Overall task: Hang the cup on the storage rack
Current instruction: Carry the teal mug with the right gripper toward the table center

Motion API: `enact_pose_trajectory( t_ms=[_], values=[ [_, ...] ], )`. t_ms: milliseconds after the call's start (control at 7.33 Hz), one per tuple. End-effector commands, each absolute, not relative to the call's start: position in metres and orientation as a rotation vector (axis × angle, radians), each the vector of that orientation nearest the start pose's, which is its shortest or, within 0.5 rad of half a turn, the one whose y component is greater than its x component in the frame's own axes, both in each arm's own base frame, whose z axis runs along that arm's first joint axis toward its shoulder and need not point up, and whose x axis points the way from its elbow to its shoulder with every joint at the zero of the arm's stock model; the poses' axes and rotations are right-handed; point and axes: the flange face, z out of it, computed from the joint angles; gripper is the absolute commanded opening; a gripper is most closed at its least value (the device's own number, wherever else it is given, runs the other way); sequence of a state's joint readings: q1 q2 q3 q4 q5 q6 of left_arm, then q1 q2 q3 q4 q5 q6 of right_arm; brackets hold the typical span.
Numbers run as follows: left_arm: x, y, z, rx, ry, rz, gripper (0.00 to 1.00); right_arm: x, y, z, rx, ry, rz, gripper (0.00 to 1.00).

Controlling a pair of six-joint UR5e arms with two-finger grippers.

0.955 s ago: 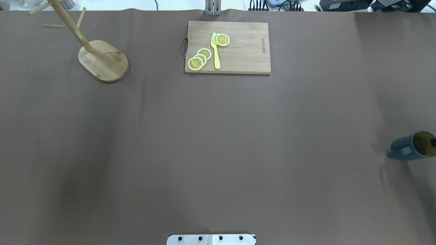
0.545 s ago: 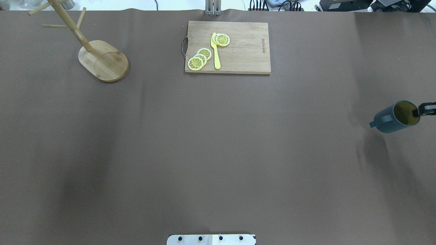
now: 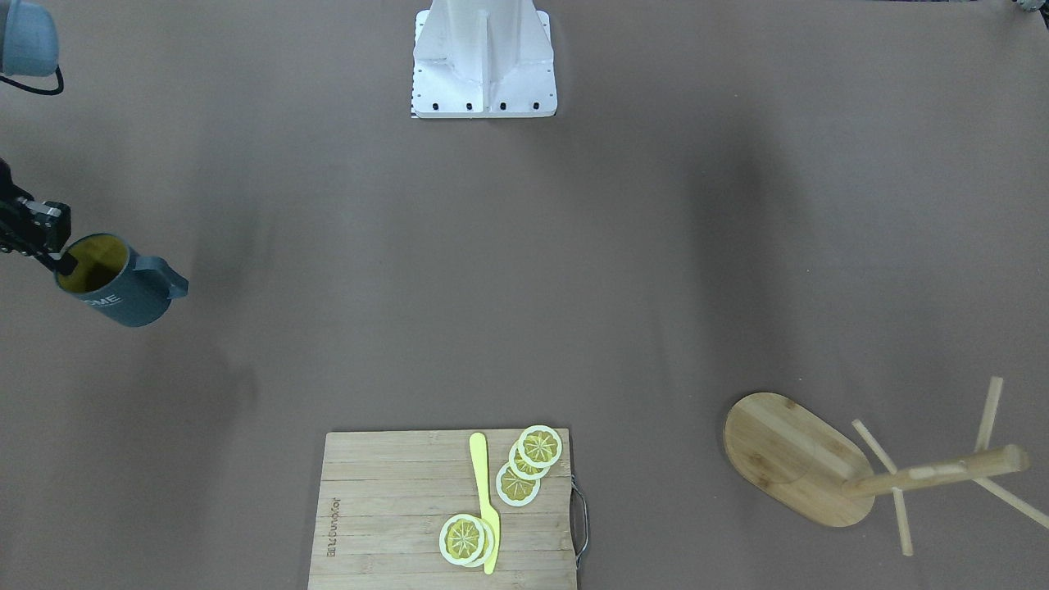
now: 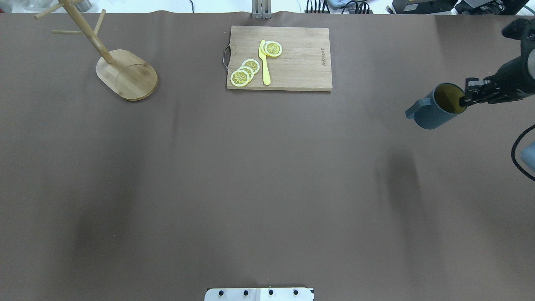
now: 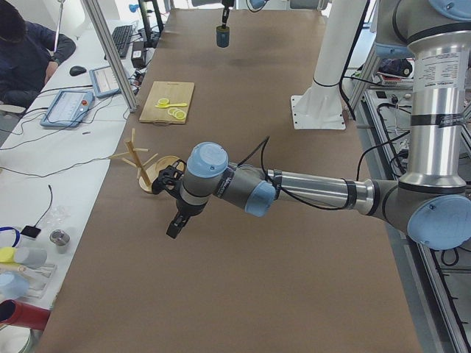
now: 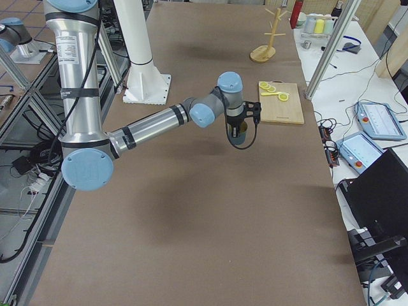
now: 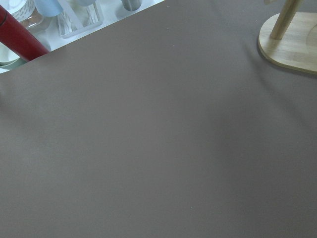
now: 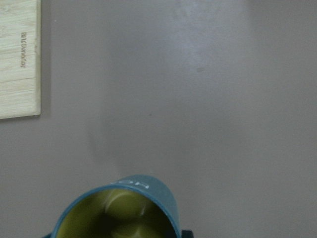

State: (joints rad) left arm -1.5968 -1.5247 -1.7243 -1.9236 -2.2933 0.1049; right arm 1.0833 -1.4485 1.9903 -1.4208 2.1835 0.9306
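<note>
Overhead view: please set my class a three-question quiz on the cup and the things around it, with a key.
1. True or false: the cup stands on the table.
2. What lies on the board?
A. lemon slices and a yellow knife
B. a spoon
C. the cup
3. Which gripper holds the cup, and by what part?

Key
1. False: it hangs tilted above the table.
2. A
3. The right gripper, by the rim, with one finger inside the cup.
</note>
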Motion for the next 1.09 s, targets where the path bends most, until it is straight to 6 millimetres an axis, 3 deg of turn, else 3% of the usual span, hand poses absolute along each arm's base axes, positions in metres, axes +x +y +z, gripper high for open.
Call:
enact_pose_trajectory(
  t_ms=[0,136,682,955],
  values=[
    [-0.080,-0.491,0.568,0.484,0.680,0.239,0.99,-0.255,-0.486,0.287,0.083,-0.843,0.240,0.00],
    [-0.080,-0.491,0.568,0.484,0.680,0.239,0.99,-0.295,-0.476,0.253,0.069,-0.824,0.236,0.00],
    [-0.080,-0.493,0.569,0.480,0.682,0.238,0.99,-0.469,-0.428,0.172,-0.015,-0.818,0.415,0.00],
    [-0.080,-0.493,0.570,0.479,0.682,0.238,0.99,-0.534,-0.419,0.158,-0.045,-0.773,0.496,0.00]
  ],
)
